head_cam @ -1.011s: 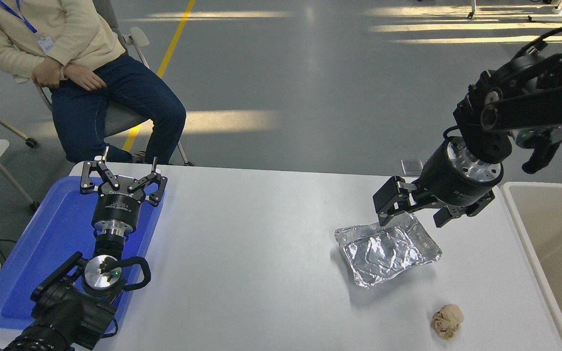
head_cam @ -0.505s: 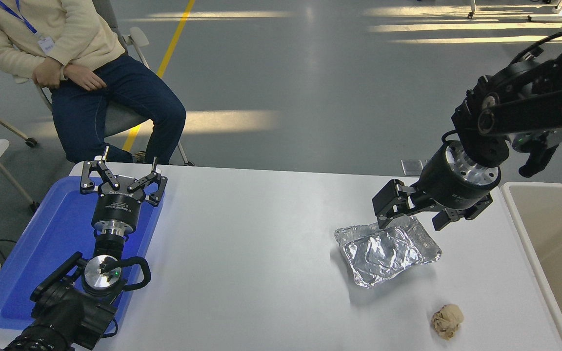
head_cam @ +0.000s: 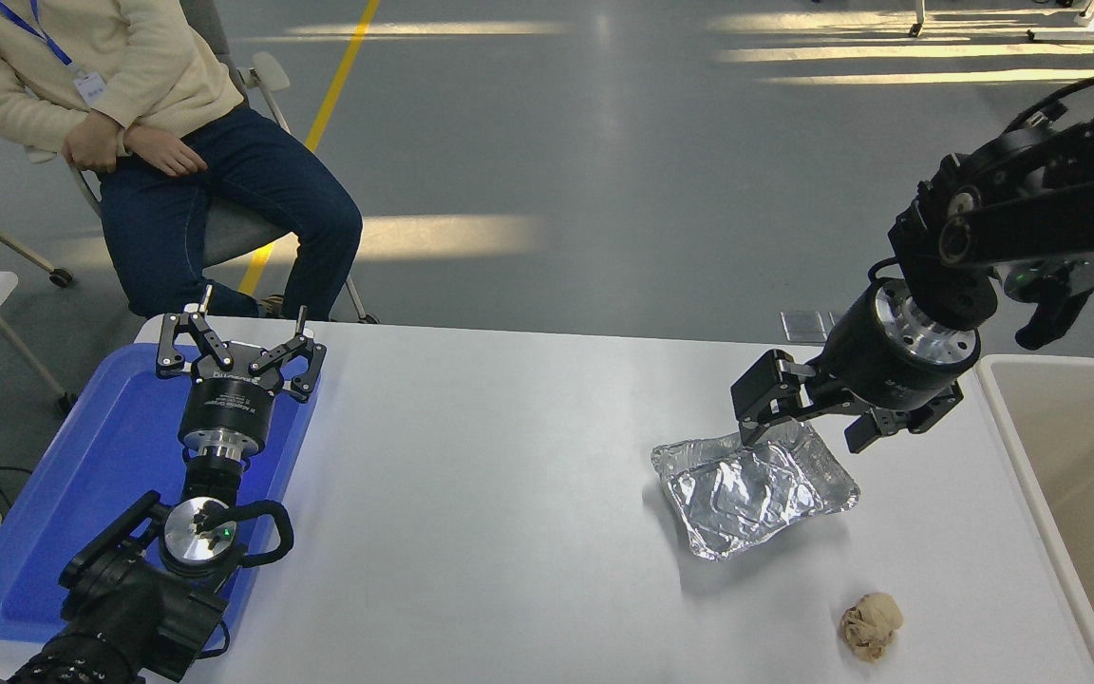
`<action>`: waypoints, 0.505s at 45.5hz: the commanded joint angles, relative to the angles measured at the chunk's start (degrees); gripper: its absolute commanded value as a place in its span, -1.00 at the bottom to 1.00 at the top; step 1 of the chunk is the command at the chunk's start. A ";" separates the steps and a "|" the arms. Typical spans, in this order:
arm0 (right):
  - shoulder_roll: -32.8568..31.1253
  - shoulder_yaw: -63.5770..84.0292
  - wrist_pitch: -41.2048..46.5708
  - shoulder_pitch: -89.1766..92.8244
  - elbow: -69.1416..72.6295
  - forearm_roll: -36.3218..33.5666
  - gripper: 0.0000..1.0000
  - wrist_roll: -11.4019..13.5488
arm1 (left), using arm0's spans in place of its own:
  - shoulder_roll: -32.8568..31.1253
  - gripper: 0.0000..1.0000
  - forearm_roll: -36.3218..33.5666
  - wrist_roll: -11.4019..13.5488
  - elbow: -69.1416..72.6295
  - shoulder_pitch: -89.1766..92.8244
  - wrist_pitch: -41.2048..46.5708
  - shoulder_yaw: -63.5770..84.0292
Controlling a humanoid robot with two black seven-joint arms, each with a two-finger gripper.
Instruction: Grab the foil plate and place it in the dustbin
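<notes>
- We see the foil plate at the frame's lower right on the worktop, long axis running left-right.
- Our right end effector, fingers apart, hovers over its far rim, possibly not touching.
- The dustbin sits further right.

The shiny crinkled aluminium foil plate lay on the white table, right of centre. Nearer the camera, to its right, sat a small crumpled beige paper ball. The large beige plastic dustbin stood beside the table's right edge. A flat blue plastic tray lay at the table's left end.
</notes>
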State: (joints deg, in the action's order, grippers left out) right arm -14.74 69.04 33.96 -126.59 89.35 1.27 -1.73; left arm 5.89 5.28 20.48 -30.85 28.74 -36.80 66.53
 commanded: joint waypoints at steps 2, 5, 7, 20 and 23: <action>-2.14 0.13 -0.56 2.31 -1.46 1.89 1.00 0.24 | 0.00 1.00 0.00 0.00 0.00 0.00 -0.03 0.00; -2.40 0.13 -2.58 4.33 -2.60 3.56 1.00 0.24 | 0.00 1.00 0.00 0.00 0.00 0.00 -0.03 0.00; -2.40 0.13 -4.51 5.39 -3.21 4.35 1.00 0.24 | 0.00 1.00 0.00 0.00 0.00 0.00 -0.03 0.00; -2.40 -0.05 -18.31 16.81 -9.45 10.16 1.00 0.24 | 0.00 1.00 0.00 0.00 0.00 0.00 -0.03 0.00; -2.31 -0.05 -22.00 19.88 -11.29 10.68 1.00 0.15 | 0.00 1.00 0.00 0.00 0.00 0.00 -0.03 0.00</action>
State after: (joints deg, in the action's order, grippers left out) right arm -16.89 69.24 22.79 -115.89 83.38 8.13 -1.50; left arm 5.89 5.27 20.48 -30.85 28.75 -36.81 66.53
